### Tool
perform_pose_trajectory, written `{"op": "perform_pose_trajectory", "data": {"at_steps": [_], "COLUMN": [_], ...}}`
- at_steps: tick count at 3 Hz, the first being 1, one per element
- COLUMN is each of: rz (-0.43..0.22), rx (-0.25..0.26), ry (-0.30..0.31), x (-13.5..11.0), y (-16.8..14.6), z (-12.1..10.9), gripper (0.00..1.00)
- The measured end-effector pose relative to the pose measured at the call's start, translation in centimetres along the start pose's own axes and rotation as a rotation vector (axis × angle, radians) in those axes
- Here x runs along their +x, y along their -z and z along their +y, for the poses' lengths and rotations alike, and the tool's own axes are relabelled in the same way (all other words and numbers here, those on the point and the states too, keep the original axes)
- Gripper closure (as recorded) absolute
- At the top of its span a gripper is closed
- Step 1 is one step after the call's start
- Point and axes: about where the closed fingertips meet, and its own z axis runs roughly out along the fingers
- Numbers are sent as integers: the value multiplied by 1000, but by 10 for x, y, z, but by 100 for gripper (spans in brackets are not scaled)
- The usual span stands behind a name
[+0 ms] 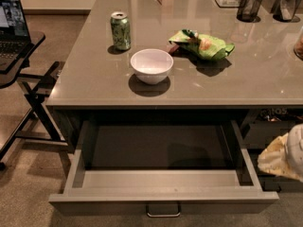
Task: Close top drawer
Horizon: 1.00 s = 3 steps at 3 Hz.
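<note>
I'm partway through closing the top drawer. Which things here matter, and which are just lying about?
For the job:
top drawer, standing open
handle at the centre of its front
gripper, low at the right edge, beside the drawer

Lying about:
green can
white bowl
green bag
mesh cup
laptop

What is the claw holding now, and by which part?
It cannot be told: the claw shows only partly at the right edge, beside the open wide dark grey top drawer, apart from its silver loop handle.
</note>
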Motion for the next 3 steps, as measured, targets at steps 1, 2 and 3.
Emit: {"op": "perform_pose_trajectory", "data": {"at_steps": [1,2,3], "rz": [26,29,39], "rx": [-49,-61,-66], "ry": [60,65,74], "x": [8,10,10], "y": [-31,-36,-39], "z": [24,29,30], "gripper": [100,100,100]}}
